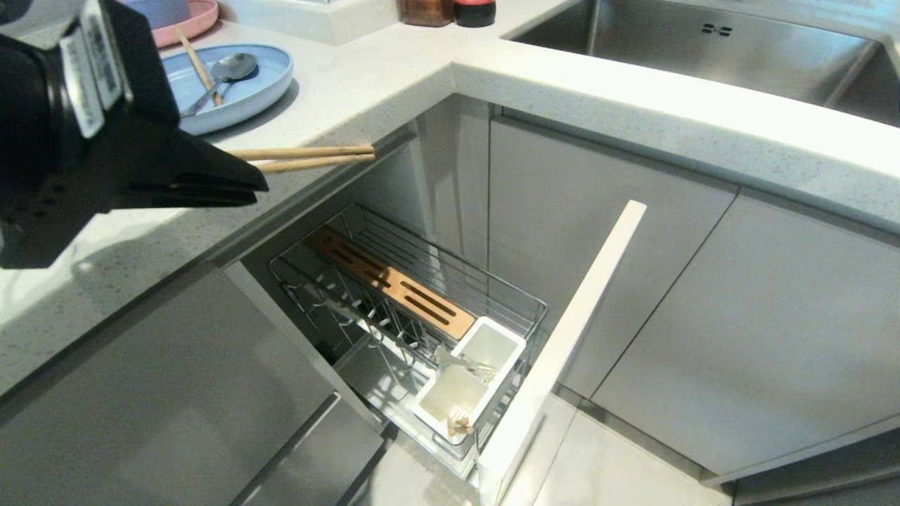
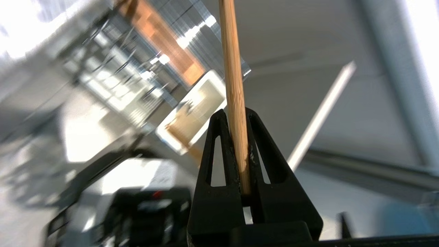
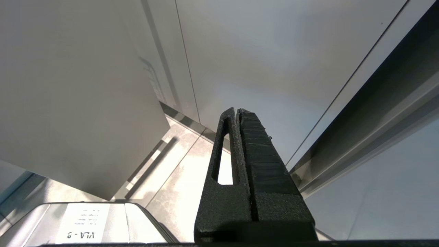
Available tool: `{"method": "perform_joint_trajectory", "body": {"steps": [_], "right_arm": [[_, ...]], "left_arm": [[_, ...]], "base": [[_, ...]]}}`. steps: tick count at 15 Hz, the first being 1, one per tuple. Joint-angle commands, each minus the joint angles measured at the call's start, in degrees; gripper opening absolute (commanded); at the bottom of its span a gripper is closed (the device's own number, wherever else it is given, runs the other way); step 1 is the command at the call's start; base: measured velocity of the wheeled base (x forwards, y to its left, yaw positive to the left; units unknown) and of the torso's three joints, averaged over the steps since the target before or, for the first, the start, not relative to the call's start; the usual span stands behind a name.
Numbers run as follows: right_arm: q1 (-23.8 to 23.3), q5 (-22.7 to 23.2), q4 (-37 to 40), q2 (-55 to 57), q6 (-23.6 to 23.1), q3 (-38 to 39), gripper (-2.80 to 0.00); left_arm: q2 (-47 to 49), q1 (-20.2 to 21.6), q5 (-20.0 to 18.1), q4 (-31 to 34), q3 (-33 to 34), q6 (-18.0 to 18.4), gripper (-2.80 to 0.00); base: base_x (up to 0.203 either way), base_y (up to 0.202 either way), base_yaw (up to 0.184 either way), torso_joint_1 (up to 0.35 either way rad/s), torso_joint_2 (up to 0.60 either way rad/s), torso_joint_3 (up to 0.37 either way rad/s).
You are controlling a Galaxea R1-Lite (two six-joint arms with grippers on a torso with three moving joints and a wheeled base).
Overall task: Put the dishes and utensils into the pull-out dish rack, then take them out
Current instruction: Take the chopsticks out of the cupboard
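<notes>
My left gripper (image 1: 257, 188) hangs over the counter's edge at upper left, shut on a pair of light-wood chopsticks (image 1: 304, 158) that point level to the right, above the pull-out dish rack (image 1: 415, 302). The left wrist view has the chopsticks (image 2: 232, 68) clamped between the black fingers of the left gripper (image 2: 235, 115). Behind it, the light-blue plate (image 1: 264, 88) sits on the counter with a metal spoon (image 1: 226, 74) and a wooden stick (image 1: 199, 65) on it. The rack's two white cups (image 1: 492, 341) hold metal cutlery (image 1: 464, 363). My right gripper (image 3: 236, 110) is shut and empty, parked low by the cabinet fronts.
The rack's pale front panel (image 1: 569, 337) stands out into the aisle. A bamboo strip (image 1: 394, 281) runs along the rack. A pink plate (image 1: 200, 17) lies behind the blue one. The steel sink (image 1: 703, 49) is at the back right. Grey cabinet doors (image 1: 738, 316) flank the rack.
</notes>
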Motion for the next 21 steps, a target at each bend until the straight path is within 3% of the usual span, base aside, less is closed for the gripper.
{"method": "perform_joint_trajectory", "body": {"steps": [1, 3, 5, 8, 12, 16, 19, 21], "right_arm": [[0.0, 0.0, 0.0, 0.0, 0.0, 0.1, -2.80], [0.0, 0.0, 0.0, 0.0, 0.0, 0.1, -2.80], [0.0, 0.1, 0.0, 0.0, 0.0, 0.1, -2.80], [0.0, 0.0, 0.0, 0.0, 0.0, 0.1, -2.80], [0.0, 0.0, 0.0, 0.0, 0.0, 0.1, -2.80], [0.0, 0.0, 0.0, 0.0, 0.0, 0.1, -2.80], [0.0, 0.0, 0.0, 0.0, 0.0, 0.1, -2.80], [0.0, 0.0, 0.0, 0.0, 0.0, 0.1, -2.80]], "left_arm": [[-3.4, -0.3, 0.4, -2.8, 0.8, 0.5, -2.80], [-5.7, -0.6, -0.4, -6.3, 3.1, 4.4, -2.80], [-5.8, -0.6, -1.3, -6.4, 3.7, 4.8, -2.80], [-5.6, -0.6, -8.3, -6.5, 5.1, 4.9, -2.80], [-8.0, -0.4, -7.8, -9.0, 5.1, 5.2, -2.80], [-9.5, 0.6, 0.9, -12.8, 5.1, 7.8, -2.80], [-8.6, 2.5, 13.2, -15.2, 5.3, 9.7, -2.80], [-7.0, 4.5, 19.4, -16.2, 5.8, 10.0, -2.80]], "base": [[0.000, 0.000, 0.000, 0.000, 0.00, 0.000], [0.000, 0.000, 0.000, 0.000, 0.00, 0.000], [0.000, 0.000, 0.000, 0.000, 0.00, 0.000], [0.000, 0.000, 0.000, 0.000, 0.00, 0.000], [0.000, 0.000, 0.000, 0.000, 0.00, 0.000], [0.000, 0.000, 0.000, 0.000, 0.00, 0.000], [0.000, 0.000, 0.000, 0.000, 0.00, 0.000], [0.000, 0.000, 0.000, 0.000, 0.00, 0.000]]}}
